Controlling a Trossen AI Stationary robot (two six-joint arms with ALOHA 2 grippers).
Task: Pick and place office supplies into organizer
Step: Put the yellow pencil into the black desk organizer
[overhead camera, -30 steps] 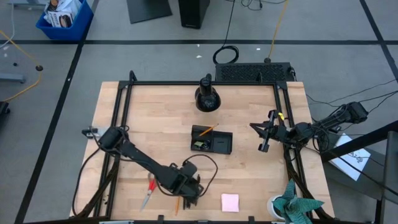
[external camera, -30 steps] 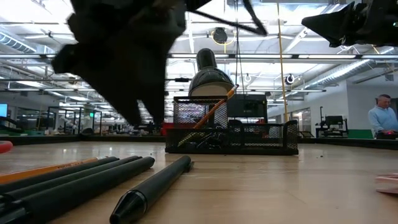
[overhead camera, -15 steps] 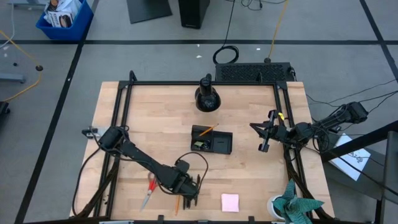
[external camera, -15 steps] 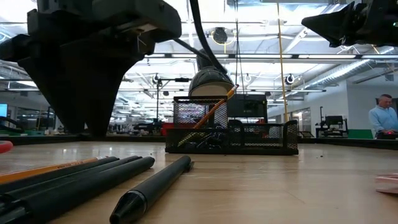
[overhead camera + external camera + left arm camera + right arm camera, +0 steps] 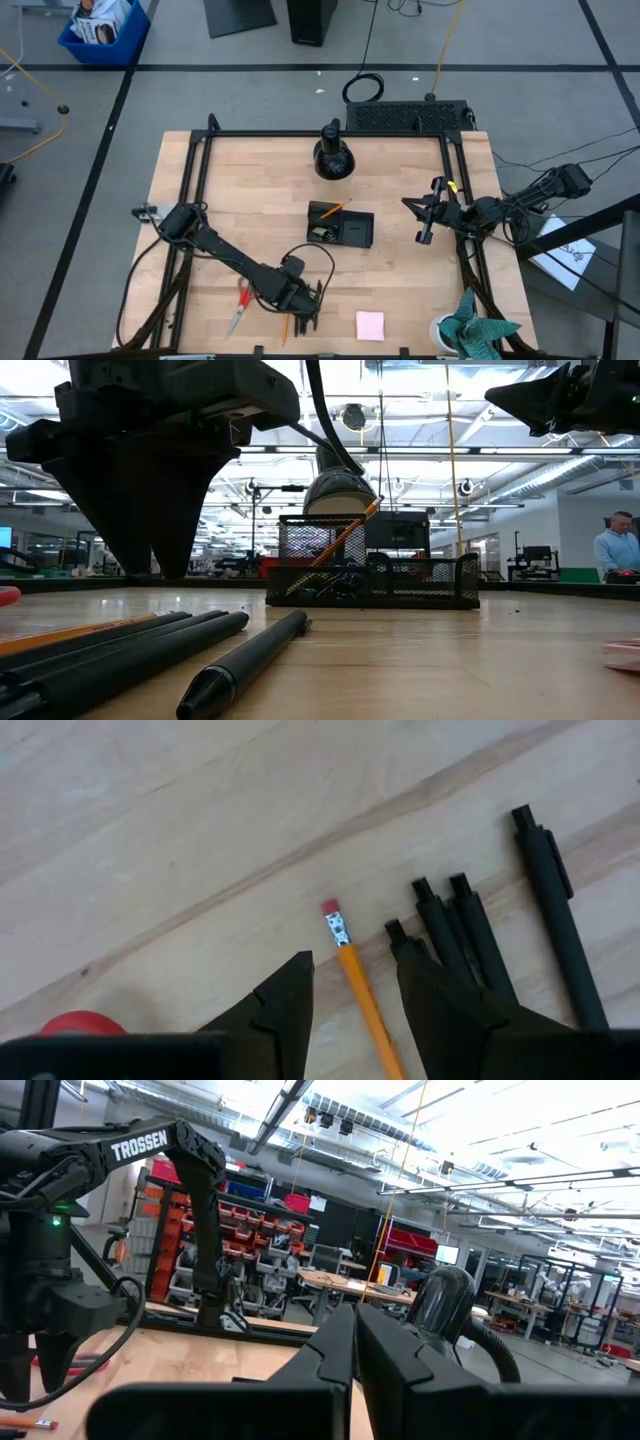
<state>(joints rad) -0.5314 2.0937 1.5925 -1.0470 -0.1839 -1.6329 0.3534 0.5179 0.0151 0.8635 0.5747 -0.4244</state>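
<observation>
A: L gripper [image 5: 350,995], where's it at?

B: Low over the table's near edge, fingers spread w/ a gap. The orange wooden pencil w/ red eraser [image 5: 360,990] lies on the wood betw. the fingertips; can't tell if they touch it.

A: What's round it?

B: Four black plastic pens [image 5: 470,940] lie just beside the pencil, roughly parallel, one a bit apart from the other three. Red-handled scissors [image 5: 238,306] on the other side of the gripper, near the table's front edge. Pink square sticky-note pad [image 5: 370,325] further along that edge, twd the R side.

A: Organizer?

B: Small black mesh tray w/ compartments [image 5: 341,225] mid-table, well apart from the L gripper. A second orange pencil [image 5: 342,544] leans tilted in it. Round black dome-shaped lamp [image 5: 332,156] behind it.

A: R arm?

B: R gripper [image 5: 423,228] hangs above the table's R side, fingers pressed together, holding nothing.
</observation>
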